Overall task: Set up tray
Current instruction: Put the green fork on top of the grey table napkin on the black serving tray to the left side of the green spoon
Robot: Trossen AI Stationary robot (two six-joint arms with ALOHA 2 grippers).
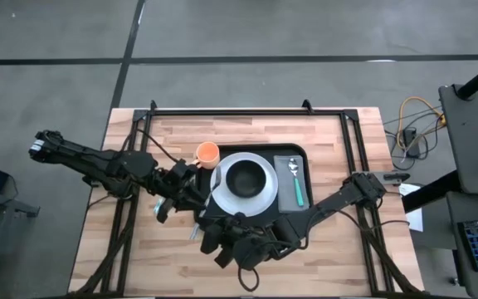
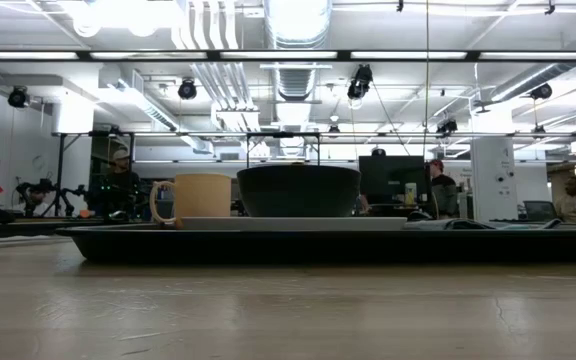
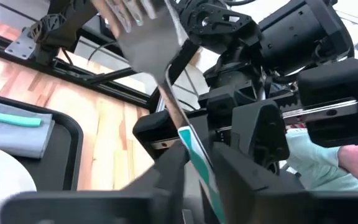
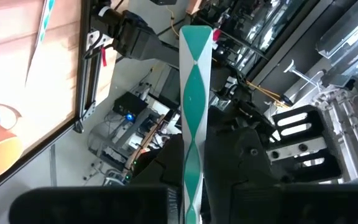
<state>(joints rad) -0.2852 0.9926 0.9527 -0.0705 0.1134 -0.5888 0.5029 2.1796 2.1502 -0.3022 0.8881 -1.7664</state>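
Your tray [image 1: 256, 152], black and raised-rimmed, lies on the table [image 1: 338, 133] near its middle, and by the look of it is mostly set. Contents, item 1: a white plate [image 1: 219, 193] at the tray's centre. Item 2: a dark bowl [image 1: 248, 177] standing on that plate and, from the high view, apparently empty. Item 3: a grey napkin [image 1: 287, 193] on the tray just beside the plate, toward the right arm's side. Item 4: a teal-handled spoon [image 1: 295, 183] lying on the napkin. Item 5: an orange mug [image 1: 207, 153] at the plate's far left; in the low view it sits within the tray's outline. Outstanding, as you may judge: 2 pieces of cutlery not yet placed. Your left tool [image 3: 194, 168] is closing on the teal handle of a fork [image 3: 143, 23], near the tray's front left corner. Your right tool [image 4: 191, 196] is clamped on that same fork, just in front of the tray.
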